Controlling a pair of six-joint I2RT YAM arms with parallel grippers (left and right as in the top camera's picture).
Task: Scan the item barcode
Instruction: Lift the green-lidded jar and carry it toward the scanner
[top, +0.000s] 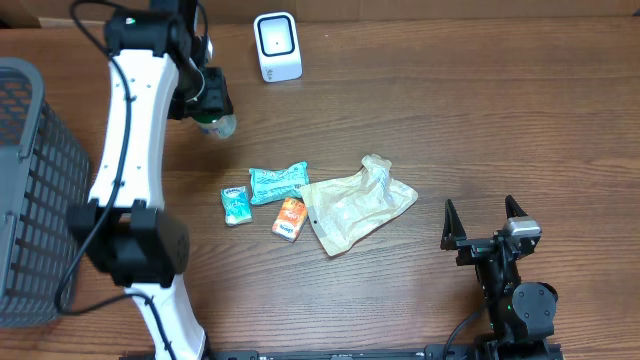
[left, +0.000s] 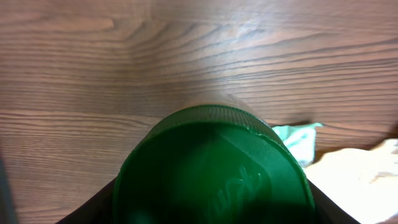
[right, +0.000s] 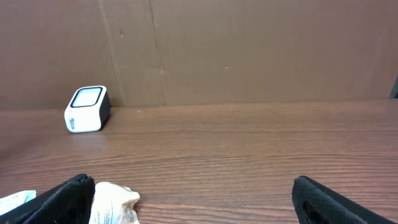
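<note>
Nearest to us, at the right of the table (top: 480, 120), the right gripper (top: 485, 225) stood with its two fingers (right: 68, 199) spread wide and nothing between them, well apart from everything else. Further in, toward the middle of the wooden top, lay a crumpled beige bag (top: 355, 205), its mouth slack; we could not tell what, if anything, it held. Touching its left edge sat a small orange packet (top: 290, 218), with a larger teal packet (top: 278, 182) just beyond that and a smaller teal packet (top: 236, 205) just to the left. Along the left edge stood a grey mesh basket (top: 30, 190), partly cut off by the frame and crossed by the white left arm (top: 125, 150), so we could not make out its contents. Beyond the packets, the left gripper (top: 207, 100) was closed on a bottle (top: 218, 125), which showed just below the gripper in the overhead view. In the left wrist view its round green cap (left: 211, 168) filled the lower frame, dark fingers at either side, with wood grain beyond. Farthest off, near the back edge and to the right of the held bottle, stood the white barcode scanner (top: 277, 45), upright, not touching the bottle; the right wrist view showed it in front of a brown cardboard wall (right: 249, 50).
</note>
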